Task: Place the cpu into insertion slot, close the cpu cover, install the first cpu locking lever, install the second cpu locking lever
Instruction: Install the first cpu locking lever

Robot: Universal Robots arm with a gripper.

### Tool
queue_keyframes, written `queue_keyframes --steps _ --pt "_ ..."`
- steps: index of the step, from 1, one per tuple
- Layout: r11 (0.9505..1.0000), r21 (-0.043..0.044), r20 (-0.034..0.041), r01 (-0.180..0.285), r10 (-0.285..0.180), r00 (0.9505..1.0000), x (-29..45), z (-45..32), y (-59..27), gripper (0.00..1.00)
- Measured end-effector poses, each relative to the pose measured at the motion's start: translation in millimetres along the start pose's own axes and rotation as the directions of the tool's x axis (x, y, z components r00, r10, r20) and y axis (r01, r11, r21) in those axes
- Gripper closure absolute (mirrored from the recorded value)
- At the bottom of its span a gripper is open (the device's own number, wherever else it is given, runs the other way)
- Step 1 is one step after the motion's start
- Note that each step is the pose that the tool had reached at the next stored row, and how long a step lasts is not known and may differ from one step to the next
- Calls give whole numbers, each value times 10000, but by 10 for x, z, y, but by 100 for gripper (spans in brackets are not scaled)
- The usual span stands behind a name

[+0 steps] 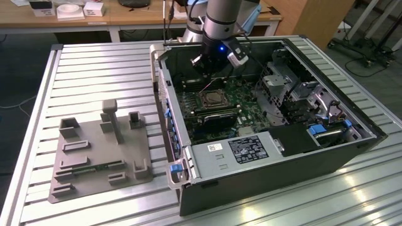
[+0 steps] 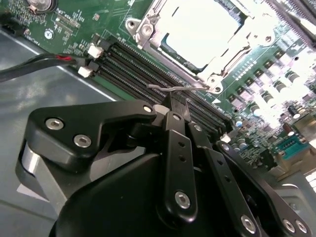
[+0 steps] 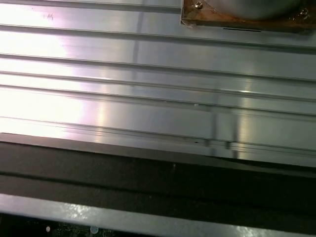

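Gripper (image 2: 175, 104): closed, fingers drawn together, tips right at a thin wire locking lever (image 2: 173, 89); touching or merely beside, not clear. In the exterior view, low inside the open computer case (image 1: 283, 169), with the insertion slot (image 1: 212, 99) at about 6 o'clock of it.

cpu (image 2: 202, 29): seated in the slot, bright metal top showing through the window of the cpu cover (image 2: 223, 69). Cover apparently lying flat over it.

Step in hand, by judgement: a locking lever, placing and cover both done. First or second lever: cannot tell. Lever apparently still loose, running along the edge of the memory slots (image 2: 133, 61).

Needed for the move: steady contact on a thin springy wire, no slipping onto the memory slots, travel carried far enough to catch under its hook
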State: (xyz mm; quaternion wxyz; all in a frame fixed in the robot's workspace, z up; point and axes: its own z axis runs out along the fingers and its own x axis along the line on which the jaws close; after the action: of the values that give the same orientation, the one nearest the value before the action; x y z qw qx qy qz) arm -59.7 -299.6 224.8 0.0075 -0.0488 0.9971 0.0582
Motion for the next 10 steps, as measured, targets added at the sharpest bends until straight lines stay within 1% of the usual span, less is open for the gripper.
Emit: queue_keyframes --steps 2,3,7,10 --pt "10000 -75 7 -1 1 10000 -4 1 11 90" --pt "10000 -91 10 -2 2 10000 -10 2 13 90" --pt "10000 -87 5 -2 2 10000 -40 10 9 90" --pt "10000 -82 4 -2 2 10000 -39 10 3 90"
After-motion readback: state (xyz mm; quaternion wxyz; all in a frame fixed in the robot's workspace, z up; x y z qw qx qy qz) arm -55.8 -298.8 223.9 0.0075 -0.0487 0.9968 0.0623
